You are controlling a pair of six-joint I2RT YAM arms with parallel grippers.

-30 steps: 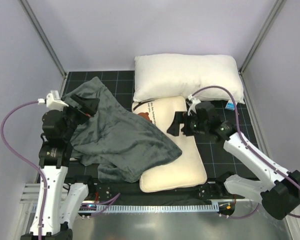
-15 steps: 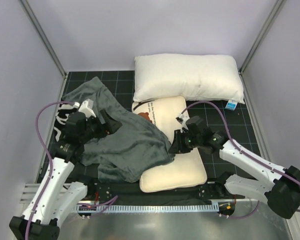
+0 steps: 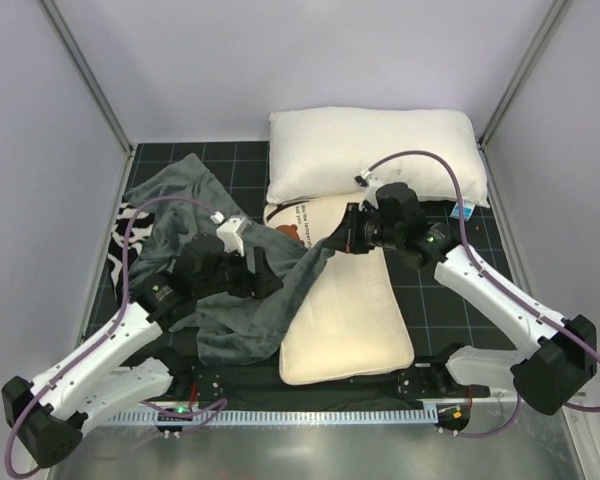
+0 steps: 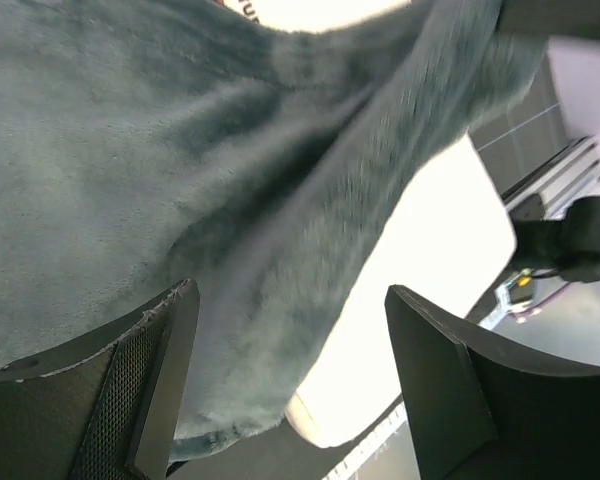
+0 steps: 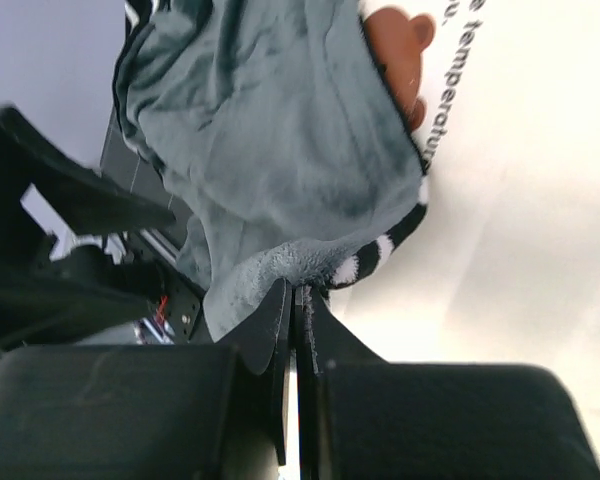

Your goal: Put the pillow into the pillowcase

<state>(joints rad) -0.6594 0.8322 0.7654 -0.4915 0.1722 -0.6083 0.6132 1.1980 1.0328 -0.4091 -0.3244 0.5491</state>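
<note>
pillowcase (image 3: 235, 325) edge pinched by right gripper (image 5: 298, 300), frame centre | left gripper (image 4: 290, 295) spread wide over it | pillow (image 3: 355, 310) partly covered

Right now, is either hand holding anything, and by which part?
The right hand pinches the pillowcase by its striped edge; left hand open, holding nothing.

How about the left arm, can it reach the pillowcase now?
Probably yes: the left gripper stands open right over the pillowcase, nothing between them; the right gripper pinches its edge elsewhere.
</note>
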